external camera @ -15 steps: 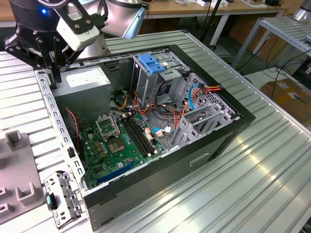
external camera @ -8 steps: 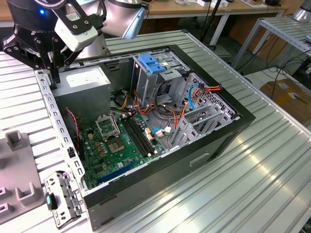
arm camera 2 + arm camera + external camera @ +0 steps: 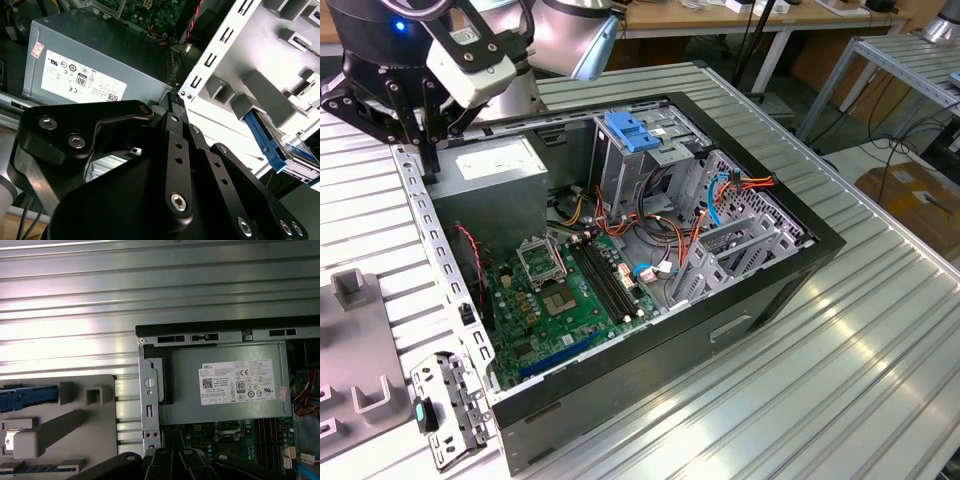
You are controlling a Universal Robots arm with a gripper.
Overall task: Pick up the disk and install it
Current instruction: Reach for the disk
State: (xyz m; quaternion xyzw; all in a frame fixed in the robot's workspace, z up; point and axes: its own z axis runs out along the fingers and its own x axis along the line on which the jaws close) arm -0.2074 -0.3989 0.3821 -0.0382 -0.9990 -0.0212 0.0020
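**Inspector:** Disk (image 3: pixel 285 147) not yet picked up. It lies in the grey tray (image 3: pixel 360 385) on the table (image 3: pixel 840 380), outside the case (image 3: pixel 620 395) and apart from it.

**Clerk:** And the claw?

**Inspector:** Claw (image 3: pixel 173 100) closed, gripping nothing; in both wrist views its bars lie together. In the exterior view it hangs at 10 o'clock from the case's centre, above the rim beside the supply (image 3: pixel 495 160). The tray sits at 8 o'clock.

**Clerk:** So 0 of 2 steps done?

**Inspector:** That is my judgement. Pick-up and installing are both left.

**Clerk:** Contents of the case?

**Inspector:** From its centre: 1 supply at 10 o'clock, 1 board (image 3: pixel 570 290) at 7 o'clock, 1 cage (image 3: pixel 645 165) at 12 o'clock with a blue latch (image 3: pixel 632 133) on top, and cables (image 3: pixel 740 185) at 2 o'clock. Whether the cage's bays are free, I cannot tell.

**Clerk:** Contents of the tray?

**Inspector:** 1 disk in its blue frame, held between grey blocks. Nothing else in it that I can name.
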